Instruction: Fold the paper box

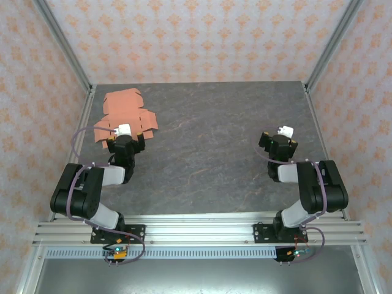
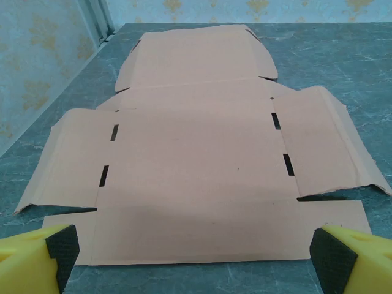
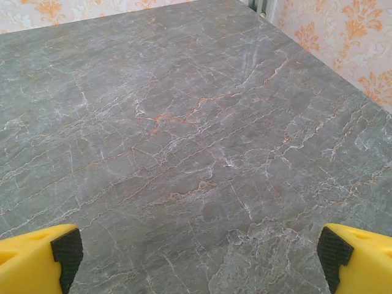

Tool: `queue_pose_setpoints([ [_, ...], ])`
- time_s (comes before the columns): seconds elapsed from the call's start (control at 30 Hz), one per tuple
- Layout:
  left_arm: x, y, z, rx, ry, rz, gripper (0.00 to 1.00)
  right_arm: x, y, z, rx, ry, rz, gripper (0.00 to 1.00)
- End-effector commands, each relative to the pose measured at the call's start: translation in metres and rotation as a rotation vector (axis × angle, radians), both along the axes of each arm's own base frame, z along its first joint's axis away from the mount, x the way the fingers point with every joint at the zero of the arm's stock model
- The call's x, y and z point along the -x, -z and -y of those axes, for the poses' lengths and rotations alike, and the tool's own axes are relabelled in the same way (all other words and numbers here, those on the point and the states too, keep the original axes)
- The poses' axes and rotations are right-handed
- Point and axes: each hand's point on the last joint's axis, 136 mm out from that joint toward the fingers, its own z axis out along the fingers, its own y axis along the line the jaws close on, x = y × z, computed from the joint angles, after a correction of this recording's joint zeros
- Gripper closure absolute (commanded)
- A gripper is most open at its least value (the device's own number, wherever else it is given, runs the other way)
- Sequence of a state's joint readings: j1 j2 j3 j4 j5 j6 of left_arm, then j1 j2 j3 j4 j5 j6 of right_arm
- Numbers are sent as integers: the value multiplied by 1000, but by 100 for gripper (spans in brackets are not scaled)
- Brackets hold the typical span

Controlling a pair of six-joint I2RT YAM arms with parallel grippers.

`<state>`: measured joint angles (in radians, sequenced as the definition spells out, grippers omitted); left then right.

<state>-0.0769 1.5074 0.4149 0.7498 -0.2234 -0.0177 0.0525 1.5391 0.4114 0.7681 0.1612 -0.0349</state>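
The paper box [image 1: 122, 109] is a flat salmon-orange die-cut sheet with tabs and flaps, lying at the far left of the table. In the left wrist view the paper box [image 2: 196, 159] lies unfolded, its side flaps slightly raised. My left gripper [image 1: 124, 136] hovers at the sheet's near edge, open wide, its yellow fingertips [image 2: 43, 257] at either side of that edge with nothing between them. My right gripper [image 1: 278, 139] stands open over bare table on the right, far from the sheet, its yellow fingertips [image 3: 358, 257] apart.
The dark marbled table [image 1: 214, 147] is framed by aluminium posts [image 1: 64, 46] and patterned walls. In the right wrist view the table [image 3: 184, 141] surface runs up to the wall at the right.
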Motion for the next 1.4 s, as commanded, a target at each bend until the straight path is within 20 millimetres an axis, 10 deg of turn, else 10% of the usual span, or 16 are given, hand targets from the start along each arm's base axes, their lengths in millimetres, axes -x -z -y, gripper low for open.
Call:
queue_pose_setpoints([
  [0.0, -3, -8, 0, -1, 12, 19, 0, -2, -12, 2, -6, 19, 48, 1],
  [1.37, -7, -14, 6, 8, 55, -1, 0, -1, -12, 2, -7, 20, 49, 1],
])
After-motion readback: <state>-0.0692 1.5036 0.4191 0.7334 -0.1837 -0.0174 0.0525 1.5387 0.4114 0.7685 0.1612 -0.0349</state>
